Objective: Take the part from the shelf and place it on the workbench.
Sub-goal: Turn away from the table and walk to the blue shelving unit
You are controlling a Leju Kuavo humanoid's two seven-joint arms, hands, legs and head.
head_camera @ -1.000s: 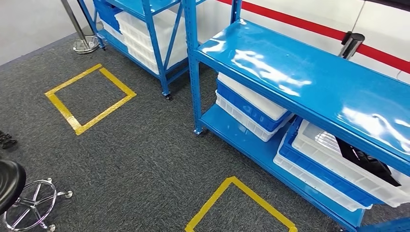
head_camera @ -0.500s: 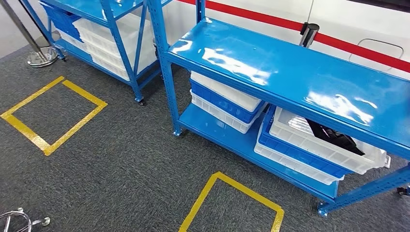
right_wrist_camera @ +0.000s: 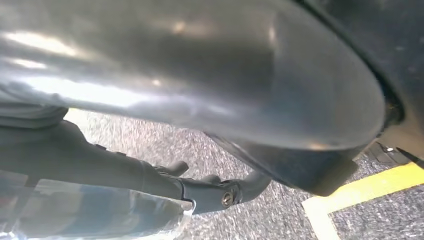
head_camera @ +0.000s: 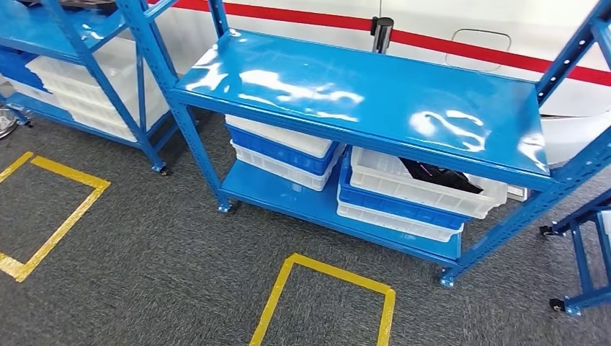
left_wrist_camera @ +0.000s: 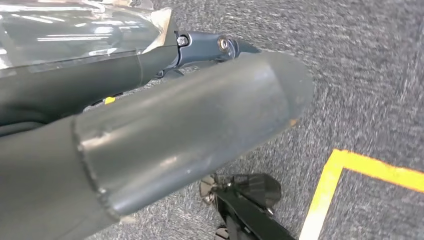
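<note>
The part [head_camera: 439, 176] is a black piece lying in the top white bin [head_camera: 425, 193] of a stack on the lower level of the blue shelf [head_camera: 360, 94], to the right. A broad part of it shows above the bin wall. My left hand [left_wrist_camera: 175, 115] hangs over the grey carpet with thumb and dark fingers [left_wrist_camera: 200, 46] stretched out and nothing in them. My right hand [right_wrist_camera: 200, 100] hangs likewise over the carpet, its fingers [right_wrist_camera: 210, 192] extended and holding nothing. Both hands are far from the shelf.
A second stack of white and blue bins [head_camera: 281, 148] sits on the lower shelf's left. Another blue shelf [head_camera: 72, 43] stands at the left, a blue wheeled frame [head_camera: 583, 245] at the right. A yellow taped square [head_camera: 324, 303] marks the carpet before the shelf.
The camera has swung to the right: the whole scene slid left, the shelf with the part now sits in the middle, and the stool has left the picture.
</note>
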